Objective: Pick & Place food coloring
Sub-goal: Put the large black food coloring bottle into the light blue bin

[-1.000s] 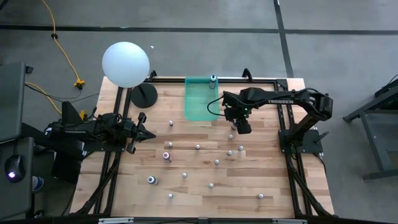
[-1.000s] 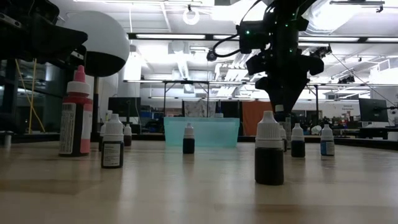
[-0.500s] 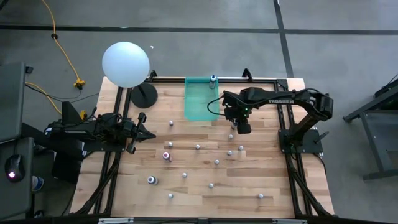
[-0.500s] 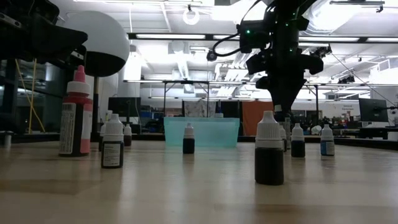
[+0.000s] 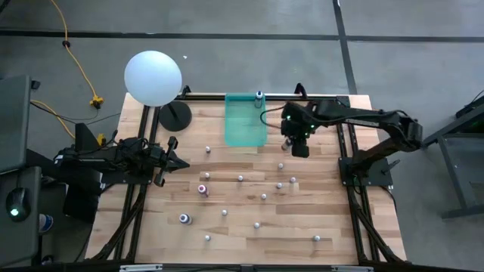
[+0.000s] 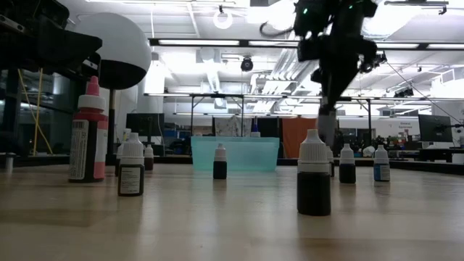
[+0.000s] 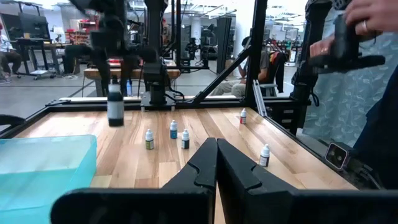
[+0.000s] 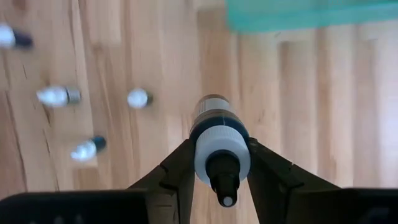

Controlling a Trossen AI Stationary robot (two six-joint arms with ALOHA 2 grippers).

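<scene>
My right gripper (image 5: pixel 291 145) hangs above the table, just right of the teal tray (image 5: pixel 246 121), shut on one small food coloring bottle (image 8: pixel 214 127) that has a white cap and a dark body. In the low view it (image 6: pixel 327 127) is raised above the standing bottles. Several more food coloring bottles (image 5: pixel 240 178) stand upright on their bases on the wood, among them a pink-red one (image 5: pixel 203 189) and a blue one (image 5: pixel 184 219). My left gripper (image 5: pixel 181 161) waits, shut, at the table's left side. My right gripper pinches the bottle by its white cap (image 8: pixel 222 152) between its two fingers (image 8: pixel 177 171), one on each side. The fingers come from above, pointing down. The bottle is lifted clear of the table, with its dark body (image 8: pixel 211 115) hanging below the cap.
A white ball lamp (image 5: pixel 153 77) on a black base (image 5: pixel 175 115) stands at the far left corner. One bottle (image 5: pixel 259 96) sits at the tray's far edge. A black frame (image 5: pixel 344 136) borders the table. A person's hand (image 7: pixel 348 31) shows beyond the table's near side.
My right gripper has risen almost straight up beside the teal tray's right side, carrying the bottle clear of the table. The other bottles and the left arm have stayed where they were.
</scene>
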